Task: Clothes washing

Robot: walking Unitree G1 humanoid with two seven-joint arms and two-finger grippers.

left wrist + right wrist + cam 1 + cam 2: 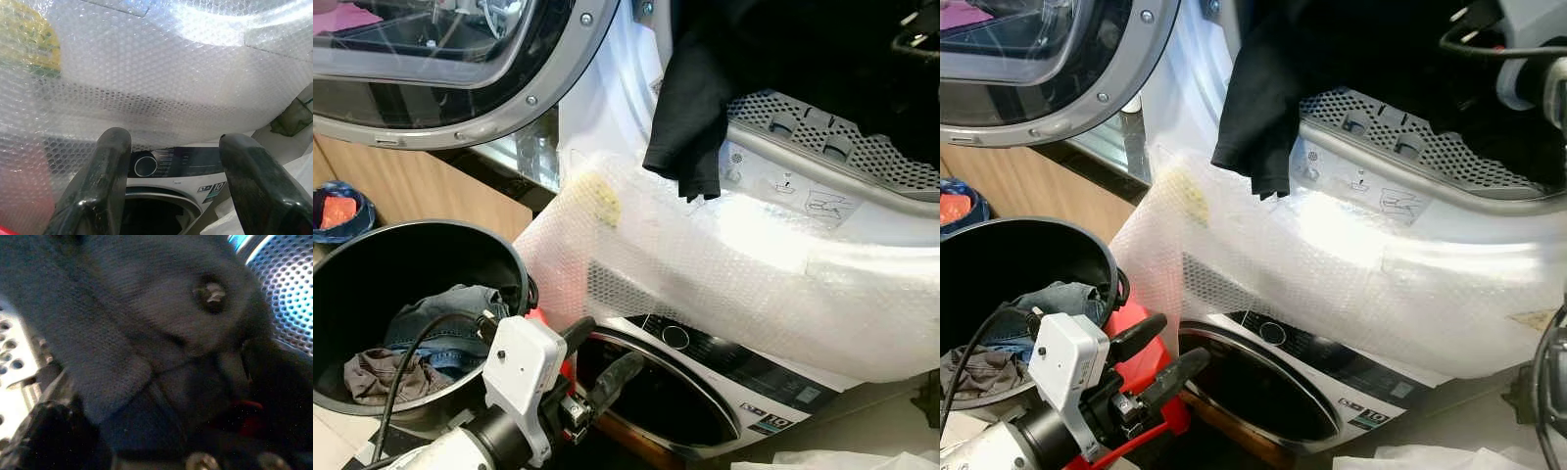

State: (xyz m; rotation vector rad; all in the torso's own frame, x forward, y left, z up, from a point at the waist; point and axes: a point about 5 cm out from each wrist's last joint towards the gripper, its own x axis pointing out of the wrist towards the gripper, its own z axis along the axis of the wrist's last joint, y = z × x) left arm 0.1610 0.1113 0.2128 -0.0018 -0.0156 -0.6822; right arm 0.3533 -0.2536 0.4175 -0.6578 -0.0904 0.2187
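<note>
bubble wrap (724, 284) over washer front.

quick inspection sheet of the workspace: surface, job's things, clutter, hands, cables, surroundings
surface: bubble wrap draped over the washer front, above the control panel.
job's things: black garment hanging at the open drum's mouth; jeans and a brownish cloth in the black basket.
clutter: crumpled white plastic at the lower right.
hands: left hand open, empty, low by the lower washer door; right hand pressed into dark fabric.
cables: black cable running to the left wrist camera.
surroundings: open round door, wooden cabinet.
</note>
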